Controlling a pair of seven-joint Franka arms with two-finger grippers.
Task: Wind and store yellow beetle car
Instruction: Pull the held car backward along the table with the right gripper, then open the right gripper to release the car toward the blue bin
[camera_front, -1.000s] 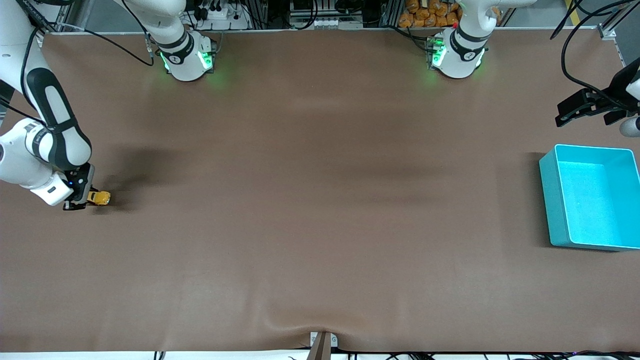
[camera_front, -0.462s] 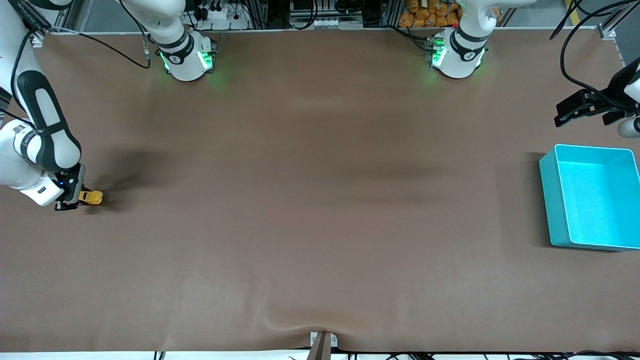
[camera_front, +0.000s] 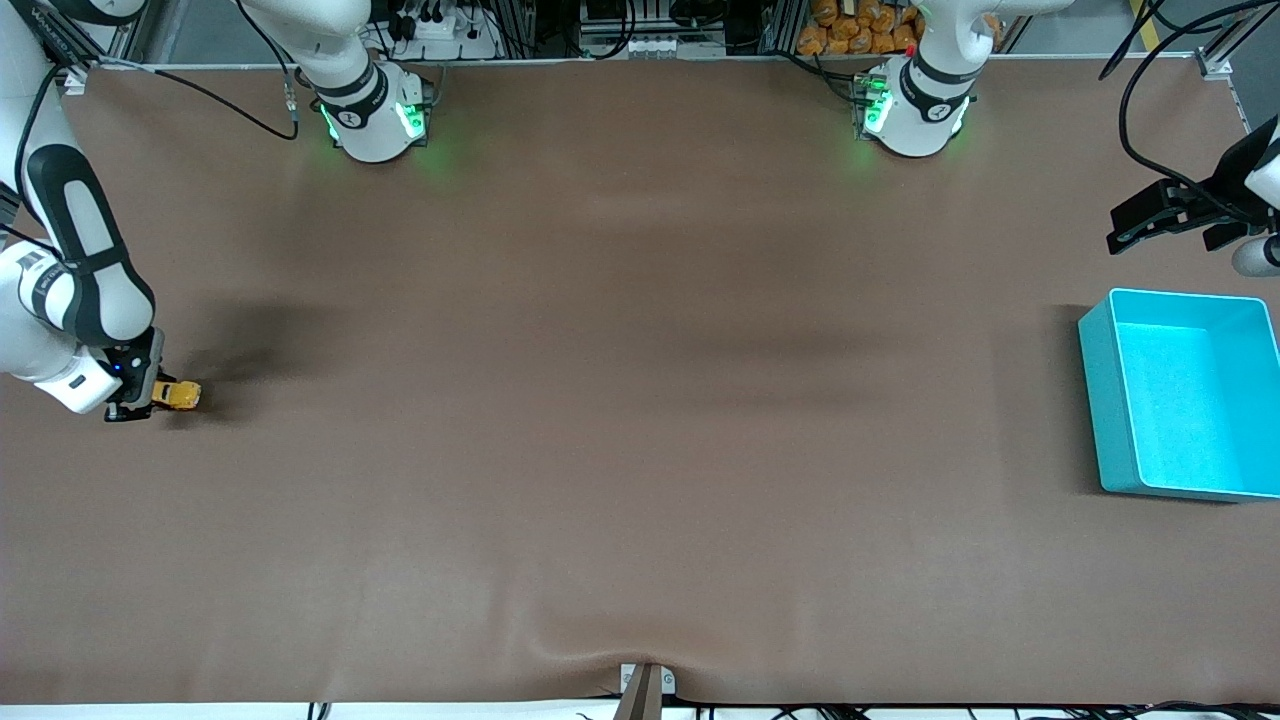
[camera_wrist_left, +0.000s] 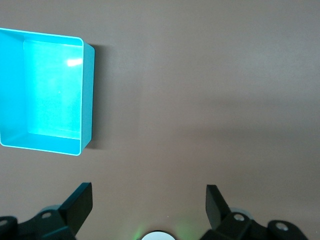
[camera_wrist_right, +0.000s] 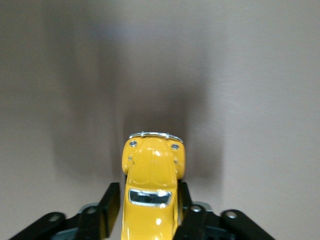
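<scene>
Yellow beetle car (camera_front: 181, 395) sits on the tabletop (camera_front: 640, 400) at the right arm's end, well apart from the turquoise bin (camera_front: 1098, 400), clamped in the right gripper (camera_front: 140, 397). The left gripper (camera_front: 1165, 222) waits spread wide, above the tabletop beside that bin.

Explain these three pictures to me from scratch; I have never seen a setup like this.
Two white robot arms stand at a brown table, each ending in a two-finger gripper. The wide picture looks down from a high camera facing the robots. The other two come from cameras on the arms' wrists.

The right gripper, low at the right arm's end of the table, has its jaws shut on the yellow beetle car, a tiny toy; its wrist view shows the car's sides pinched between the dark fingers.

The left gripper waits, jaws open and empty, above the table near the turquoise bin. Its wrist view shows that bin with nothing inside.
</scene>
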